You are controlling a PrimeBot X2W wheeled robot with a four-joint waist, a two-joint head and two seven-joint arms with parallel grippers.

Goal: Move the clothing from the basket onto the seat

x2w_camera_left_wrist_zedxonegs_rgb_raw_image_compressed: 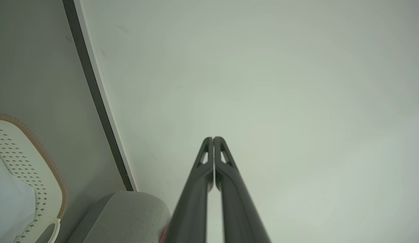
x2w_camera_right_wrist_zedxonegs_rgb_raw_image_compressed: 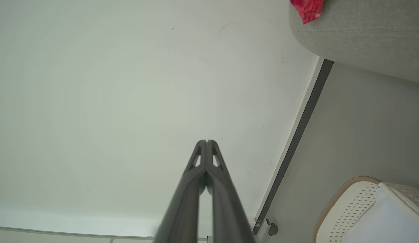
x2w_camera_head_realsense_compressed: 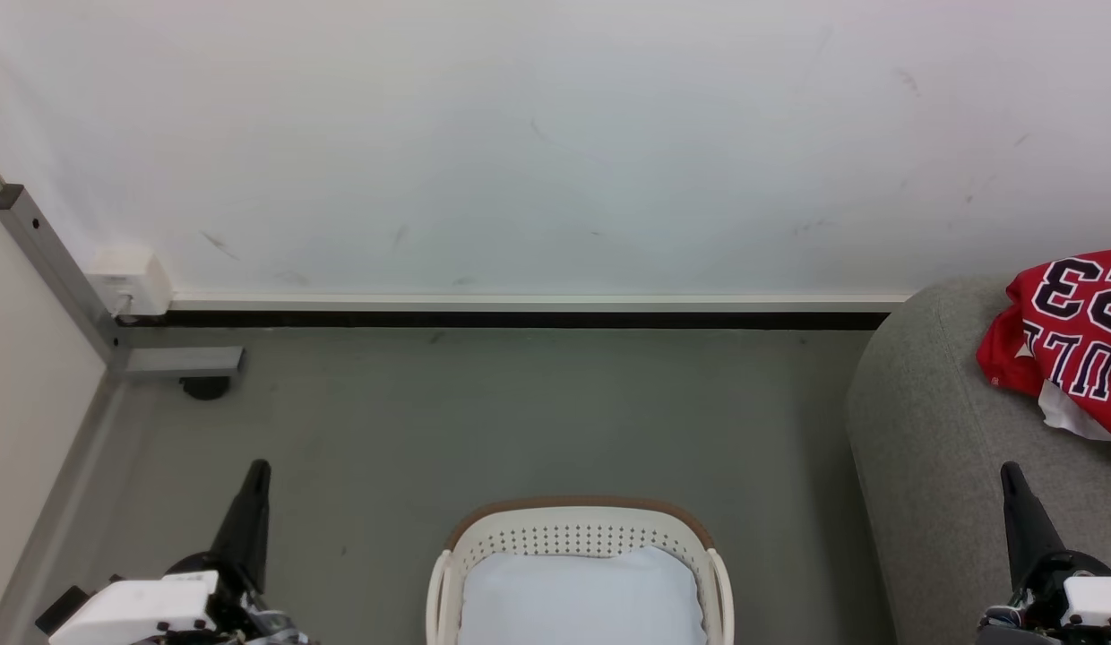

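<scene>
Red clothing with a "23" and block letters lies on the light-grey seat at the right edge of the head view; a red scrap of it hangs over the seat in the right wrist view. The cream basket with a brown rim stands on the floor at bottom centre, holding a plain pale pad. My left gripper is shut at the lower left, well left of the basket. My right gripper is shut over the seat's front. Both wrist views show the fingers pressed together, holding nothing.
A white wall with a dark skirting strip runs behind the grey floor. A grey metal post with a foot and a white socket box stand at the far left.
</scene>
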